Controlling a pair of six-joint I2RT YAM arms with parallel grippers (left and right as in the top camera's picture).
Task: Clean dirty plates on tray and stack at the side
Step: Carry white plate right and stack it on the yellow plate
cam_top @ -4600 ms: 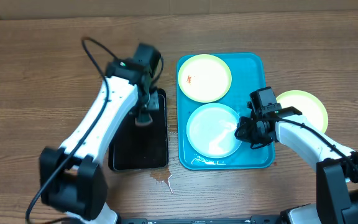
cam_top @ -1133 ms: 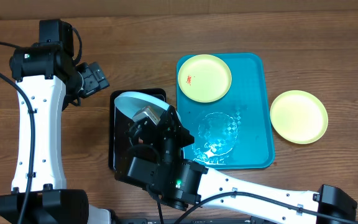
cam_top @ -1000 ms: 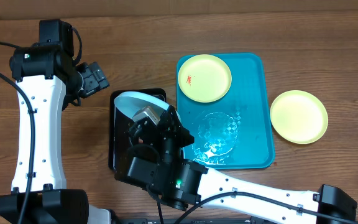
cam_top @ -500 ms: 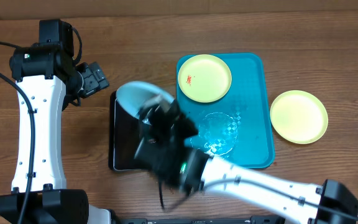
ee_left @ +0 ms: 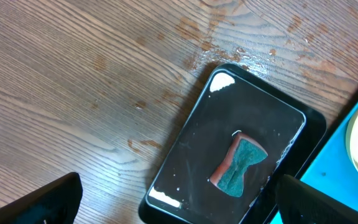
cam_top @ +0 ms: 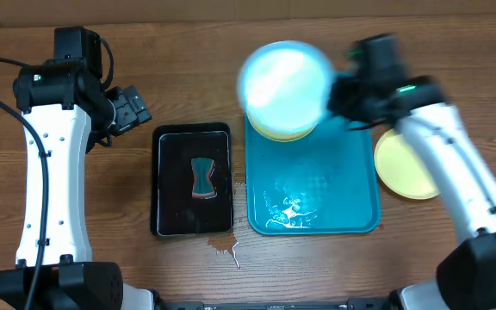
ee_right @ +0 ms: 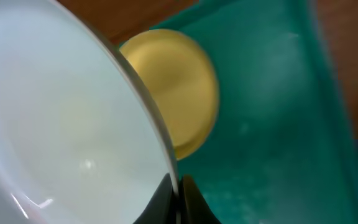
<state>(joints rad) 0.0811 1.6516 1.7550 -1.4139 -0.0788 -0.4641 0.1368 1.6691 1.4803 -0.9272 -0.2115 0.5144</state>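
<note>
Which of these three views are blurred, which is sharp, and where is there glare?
Overhead: the blue plate and the right claw holding it are smeared by motion; the left arm is crisp. Right wrist: soft throughout, small glints on the plate's lower left. Left wrist: sharp, white glare at the corners of the black tray.

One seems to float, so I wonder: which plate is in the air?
The light blue plate, held up by the right gripper. Both yellow-green plates lie flat: one on the tray, one on the table beside it.
</note>
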